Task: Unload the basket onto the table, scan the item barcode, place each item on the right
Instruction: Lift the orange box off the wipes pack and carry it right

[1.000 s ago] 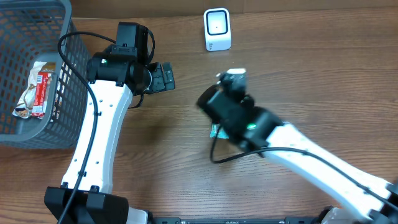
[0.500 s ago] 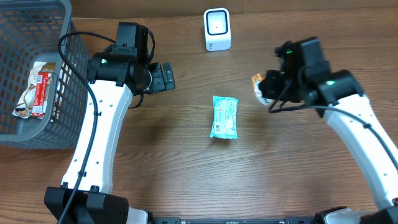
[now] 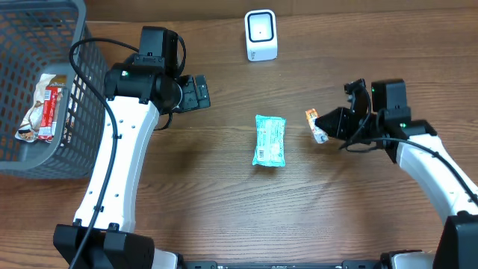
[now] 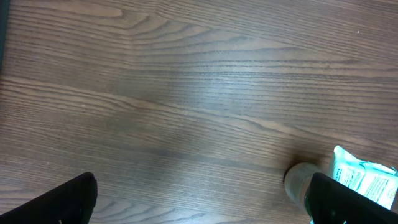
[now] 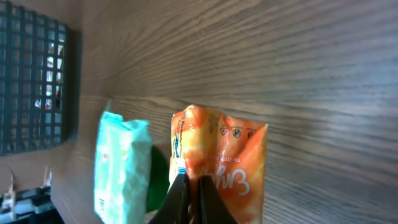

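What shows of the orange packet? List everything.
The orange packet is a small glossy plastic-looking sachet, orange with white lettering and small symbols near one edge. The right claw is shut on it, holding it over the table, right of the teal pack, apart from it.

Orange packet [image 5: 219,163]: white lettering across the lower face, upside down in the right wrist view, not legible. Row of small round pictogram marks near its top edge. Fine blue print down its left edge, too small to read.

Teal packet [image 3: 269,140]: dark print, illegible.

Wrapper [image 3: 43,104] in basket [image 3: 75,161]: red label, unreadable.
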Controlling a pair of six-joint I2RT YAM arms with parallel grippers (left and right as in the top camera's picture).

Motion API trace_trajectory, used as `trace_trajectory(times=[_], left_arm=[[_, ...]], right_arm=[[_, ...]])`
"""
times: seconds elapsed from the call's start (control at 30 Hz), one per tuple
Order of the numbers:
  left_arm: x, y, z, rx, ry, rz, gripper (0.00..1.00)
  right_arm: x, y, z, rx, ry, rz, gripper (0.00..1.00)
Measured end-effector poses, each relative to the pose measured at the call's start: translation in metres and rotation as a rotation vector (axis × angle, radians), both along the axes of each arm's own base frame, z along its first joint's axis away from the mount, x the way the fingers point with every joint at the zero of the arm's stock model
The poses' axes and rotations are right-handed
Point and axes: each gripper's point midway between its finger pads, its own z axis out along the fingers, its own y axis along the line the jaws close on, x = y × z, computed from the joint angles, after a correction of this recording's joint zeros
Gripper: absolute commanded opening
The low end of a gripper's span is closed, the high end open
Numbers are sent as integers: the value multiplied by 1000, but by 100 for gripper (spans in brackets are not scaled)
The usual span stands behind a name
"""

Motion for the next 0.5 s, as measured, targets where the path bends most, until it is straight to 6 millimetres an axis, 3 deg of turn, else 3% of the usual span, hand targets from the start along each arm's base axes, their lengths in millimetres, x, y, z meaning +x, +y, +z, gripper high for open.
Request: trace_trajectory(times=[0.5], left_arm=[[0, 0, 0, 0, 0, 0, 100]], right_arm=[[-5, -5, -27, 43, -11, -64, 4]])
